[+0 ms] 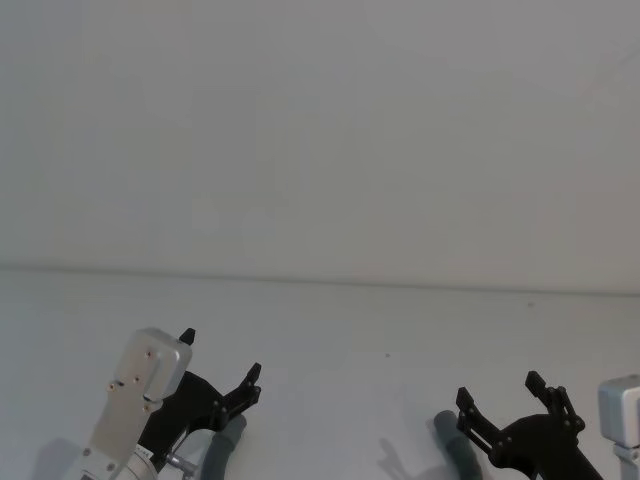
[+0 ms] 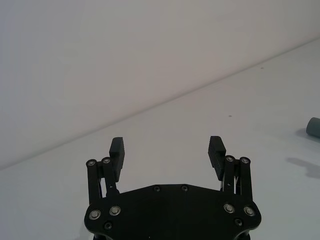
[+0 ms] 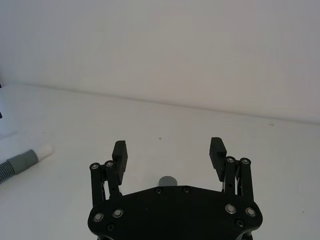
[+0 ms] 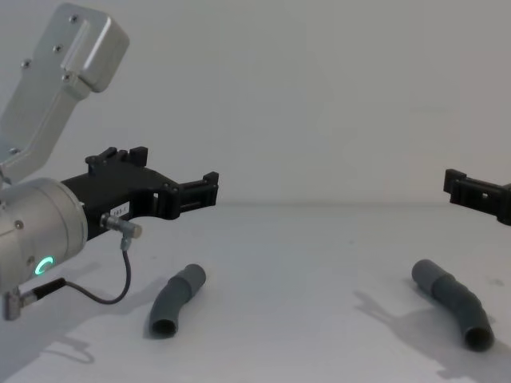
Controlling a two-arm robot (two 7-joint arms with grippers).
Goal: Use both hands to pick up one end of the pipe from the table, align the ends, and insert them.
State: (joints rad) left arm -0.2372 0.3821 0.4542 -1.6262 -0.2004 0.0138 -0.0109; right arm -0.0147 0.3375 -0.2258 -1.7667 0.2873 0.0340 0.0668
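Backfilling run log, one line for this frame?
left gripper: open, raised near left pipe piece | right gripper: open, raised near right pipe piece | pieces: apart on table, ungripped

Bare, pale grey wall (image 1: 320, 120)

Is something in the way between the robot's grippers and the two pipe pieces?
Nothing visible. The open left gripper hovers above the left pipe piece, and the open right gripper above the right pipe piece, with only air between. Only table lies between the two pieces.
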